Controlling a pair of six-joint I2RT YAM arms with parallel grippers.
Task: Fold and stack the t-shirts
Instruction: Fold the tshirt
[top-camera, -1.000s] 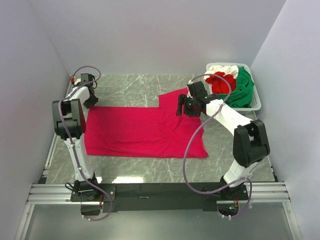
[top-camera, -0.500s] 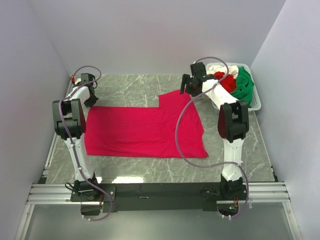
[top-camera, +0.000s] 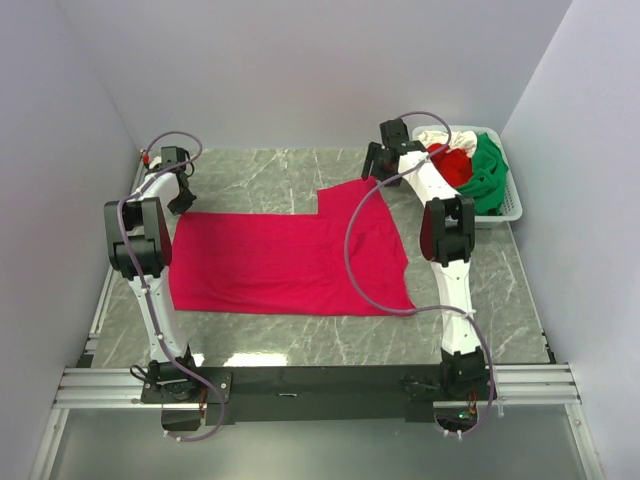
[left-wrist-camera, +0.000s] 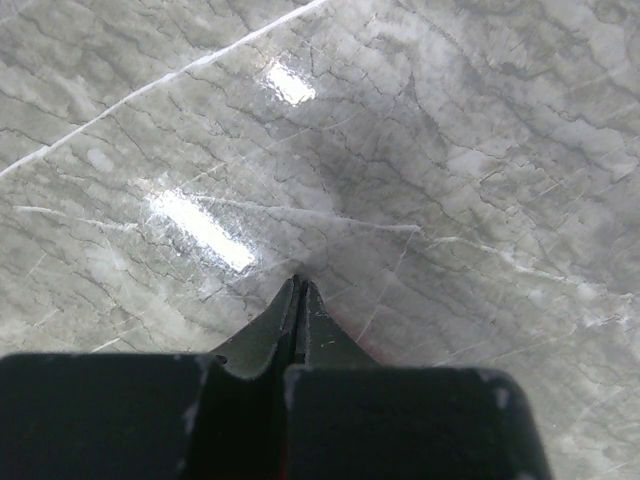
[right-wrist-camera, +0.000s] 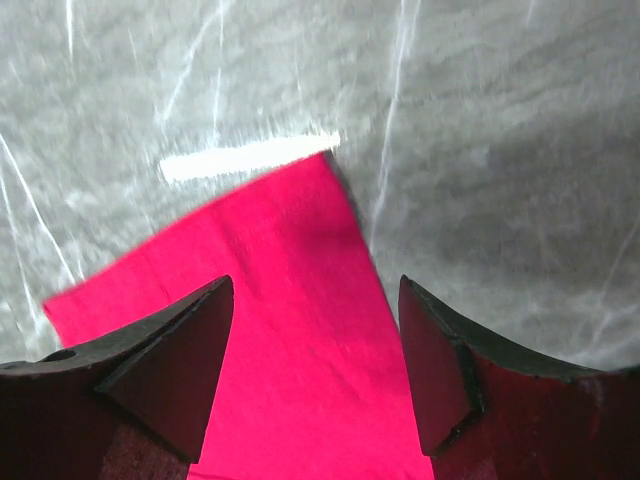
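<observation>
The large crimson t-shirt (top-camera: 290, 255) lies spread flat on the marble table. My left gripper (top-camera: 183, 203) sits at the shirt's far left corner. In the left wrist view it (left-wrist-camera: 298, 290) is shut, with a sliver of red cloth between the fingers. My right gripper (top-camera: 375, 168) is open just above the shirt's far right sleeve corner. In the right wrist view that corner (right-wrist-camera: 285, 290) lies between the spread fingers of the gripper (right-wrist-camera: 315, 335). Green (top-camera: 487, 175), red (top-camera: 452, 165) and white (top-camera: 435, 135) t-shirts are bunched in the basket.
A white slotted basket (top-camera: 510, 208) stands at the far right of the table, close behind the right arm. White walls close in the left, back and right sides. Bare marble (top-camera: 260, 170) shows beyond the shirt.
My right gripper has swung from above the shirt's right middle to its far sleeve corner, near the basket. The left arm and the shirt have not moved.
</observation>
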